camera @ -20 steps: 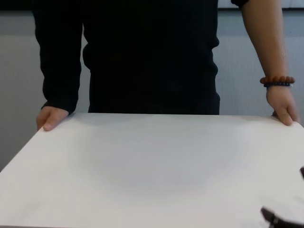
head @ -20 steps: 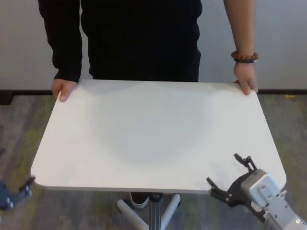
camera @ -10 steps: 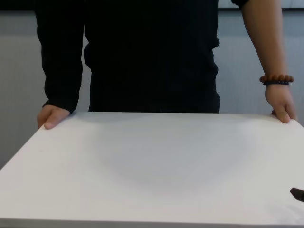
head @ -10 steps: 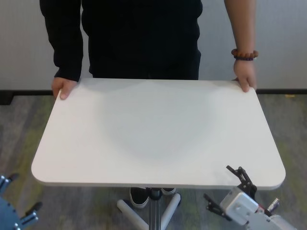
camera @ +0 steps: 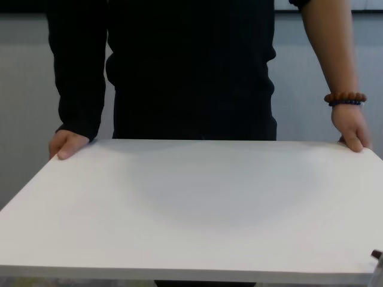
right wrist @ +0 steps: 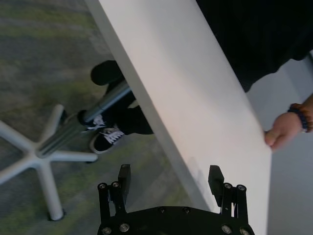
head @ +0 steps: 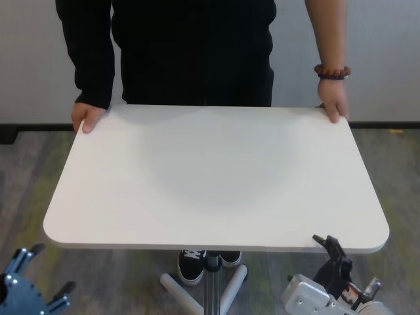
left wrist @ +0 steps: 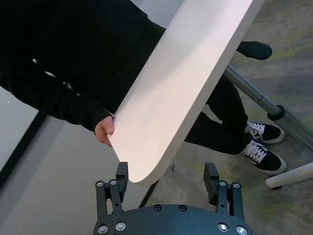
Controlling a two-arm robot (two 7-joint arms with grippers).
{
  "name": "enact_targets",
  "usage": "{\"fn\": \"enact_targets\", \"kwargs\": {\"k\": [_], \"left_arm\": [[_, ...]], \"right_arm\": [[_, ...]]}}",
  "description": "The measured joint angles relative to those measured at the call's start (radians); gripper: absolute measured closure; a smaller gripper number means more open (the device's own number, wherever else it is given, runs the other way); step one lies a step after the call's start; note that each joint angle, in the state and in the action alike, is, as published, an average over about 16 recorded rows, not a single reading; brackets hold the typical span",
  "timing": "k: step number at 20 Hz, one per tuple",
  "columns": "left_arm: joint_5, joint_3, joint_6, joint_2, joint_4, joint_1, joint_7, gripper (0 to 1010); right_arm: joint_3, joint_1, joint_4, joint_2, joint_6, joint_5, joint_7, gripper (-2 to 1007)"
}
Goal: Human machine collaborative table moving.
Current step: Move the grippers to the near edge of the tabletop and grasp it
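Worktop (head: 216,174), white and bare, fills our head view above grey-green carpet (head: 26,164); the human (head: 190,46) grips its 12 o'clock corners before a pale wall (head: 387,59). Our left gripper (left wrist: 167,178) stands spread just off one near corner; our right gripper (right wrist: 168,182) is spread below the near edge.

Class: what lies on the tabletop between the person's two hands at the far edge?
Nothing. In the head view the tabletop is bare between the hand and the braceleted hand.
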Motion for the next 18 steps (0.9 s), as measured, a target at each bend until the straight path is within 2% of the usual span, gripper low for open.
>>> {"fn": "enact_targets", "kwargs": {"k": [7,13,18], "left_arm": [[0.076,0.038,-0.001,-0.079,0.047,-0.053,0.014,9],[0.162,0.069,0.017,-0.136,0.084,-0.088,0.036,9],[0.258,0.091,0.049,-0.174,0.114,-0.109,0.074,9]], "right_arm": [[-0.017,0.007,-0.005,-0.013,0.070,-0.106,-0.032,2],[-0.023,0.015,0.004,-0.024,0.085,-0.166,-0.044,2],[-0.023,0.020,0.019,-0.033,0.087,-0.193,-0.038,2]]}}
